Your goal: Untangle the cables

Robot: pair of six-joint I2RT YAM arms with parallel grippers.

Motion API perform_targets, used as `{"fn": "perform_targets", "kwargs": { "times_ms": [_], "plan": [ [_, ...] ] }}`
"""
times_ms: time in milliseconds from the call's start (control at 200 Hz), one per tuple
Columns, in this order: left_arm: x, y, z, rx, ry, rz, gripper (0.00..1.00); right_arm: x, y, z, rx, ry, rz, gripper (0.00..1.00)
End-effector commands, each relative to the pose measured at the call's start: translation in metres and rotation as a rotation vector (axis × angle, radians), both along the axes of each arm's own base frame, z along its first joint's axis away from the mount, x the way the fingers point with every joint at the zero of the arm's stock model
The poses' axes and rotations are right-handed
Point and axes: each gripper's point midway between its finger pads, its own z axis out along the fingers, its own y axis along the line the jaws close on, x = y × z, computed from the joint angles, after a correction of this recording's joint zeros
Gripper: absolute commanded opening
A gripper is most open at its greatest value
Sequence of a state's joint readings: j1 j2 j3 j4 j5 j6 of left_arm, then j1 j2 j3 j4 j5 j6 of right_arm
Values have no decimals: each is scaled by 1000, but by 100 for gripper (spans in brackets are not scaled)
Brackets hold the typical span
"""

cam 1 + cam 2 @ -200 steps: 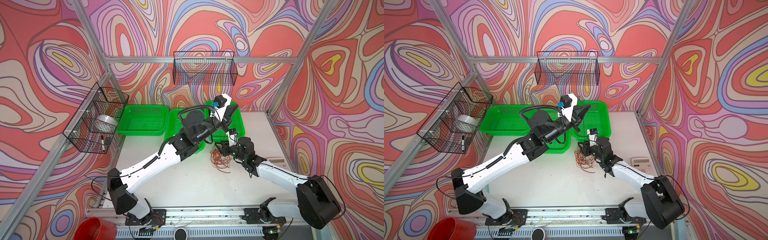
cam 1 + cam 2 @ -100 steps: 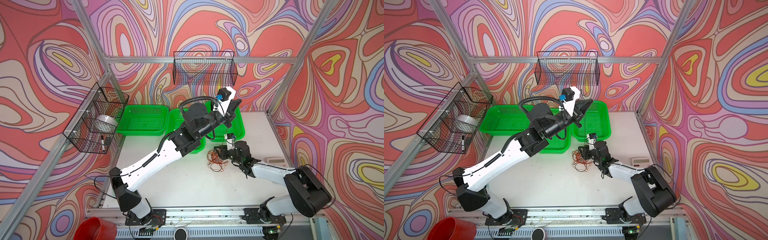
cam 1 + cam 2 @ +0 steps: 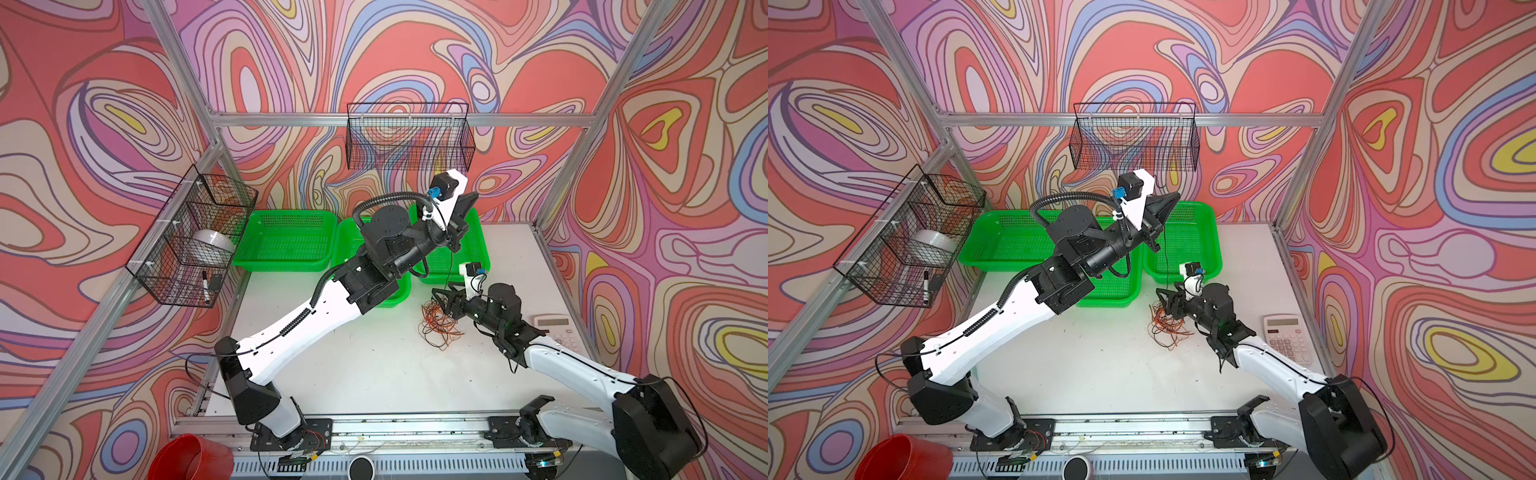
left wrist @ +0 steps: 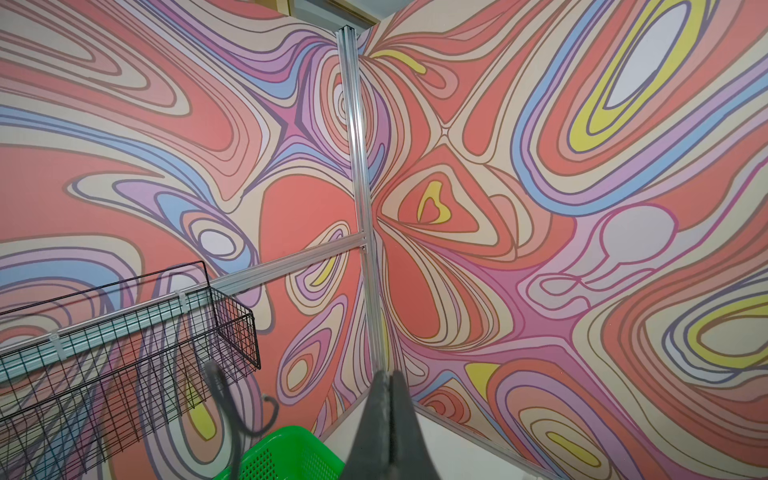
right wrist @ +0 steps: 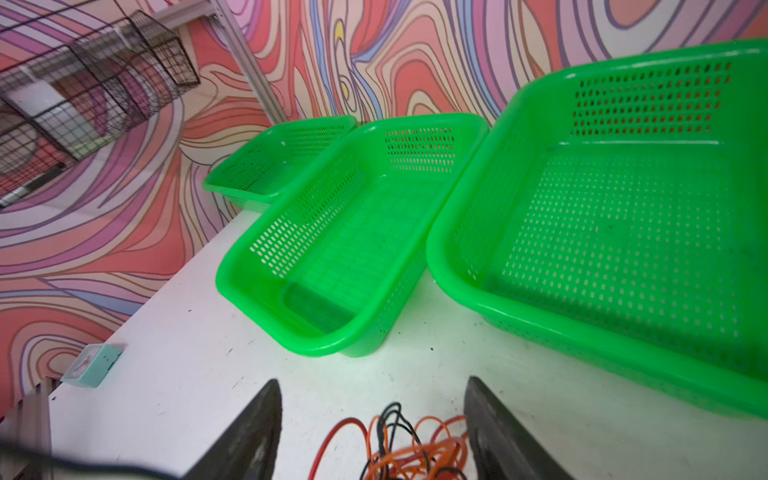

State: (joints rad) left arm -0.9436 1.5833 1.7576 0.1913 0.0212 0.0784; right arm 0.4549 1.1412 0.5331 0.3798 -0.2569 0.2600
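A tangle of thin orange, red and black cables (image 3: 438,328) (image 3: 1167,328) lies on the white table in front of the green baskets. My right gripper (image 3: 442,301) (image 3: 1167,301) (image 5: 372,386) is low at the tangle's far side and open. In the right wrist view its two fingers stand either side of the cables (image 5: 399,449). My left gripper (image 3: 467,201) (image 3: 1171,199) (image 4: 388,378) is raised high over the right basket with its jaws pressed shut. A thin black cable (image 3: 450,266) (image 3: 1165,257) hangs from it straight down to the tangle.
Three green baskets (image 3: 286,237) (image 3: 395,291) (image 3: 478,249) stand along the back of the table. A calculator (image 3: 557,328) lies at the right edge beside my right arm. Wire baskets (image 3: 409,137) (image 3: 195,232) hang on the walls. A small teal box (image 5: 93,365) sits near the left edge.
My left gripper has risen, drawing the black cable up. My right gripper's jaws have opened wider at the tangle, and it has stayed about in place.
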Motion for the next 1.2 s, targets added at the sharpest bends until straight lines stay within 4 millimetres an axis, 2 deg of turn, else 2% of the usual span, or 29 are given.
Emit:
{"fn": "perform_targets", "kwargs": {
  "times_ms": [0,60,255,300,391,471,586,681,821,961,986,1036,1071,1116,1197],
  "plan": [
    [-8,12,19,-54,-39,15,0,-9,6,4,-35,-10,60,67],
    [-8,12,18,-56,-38,16,0,-9,8,8,-36,-17,74,62],
    [-6,19,8,-67,-20,44,0,-10,9,13,-37,-25,79,24],
    [-5,23,3,-65,-10,61,0,-10,6,13,-42,-25,68,17],
    [-3,34,-15,-61,24,96,0,-13,2,16,-54,-33,55,8],
    [1,47,-43,-65,88,126,0,-14,-3,12,-83,-13,34,5],
    [11,77,-89,-132,195,167,0,-14,-9,0,-131,38,11,2],
    [17,101,-126,-208,271,177,0,-12,-13,-1,-148,48,-11,0],
    [8,114,-177,-227,311,171,0,-11,-7,3,-154,59,21,0],
    [-1,141,-230,-307,350,207,0,-6,6,-20,-177,179,53,0],
    [-2,148,-255,-298,385,231,0,-5,8,-24,-183,194,49,0],
    [-2,158,-282,-313,424,257,5,-5,11,-30,-189,213,46,0],
    [-4,163,-296,-329,444,264,12,-5,12,-31,-190,216,46,0],
    [-6,168,-312,-335,460,267,25,-4,13,-32,-198,224,41,0],
    [-10,171,-326,-346,461,259,59,-1,13,-35,-226,240,39,0]
  ]
}}
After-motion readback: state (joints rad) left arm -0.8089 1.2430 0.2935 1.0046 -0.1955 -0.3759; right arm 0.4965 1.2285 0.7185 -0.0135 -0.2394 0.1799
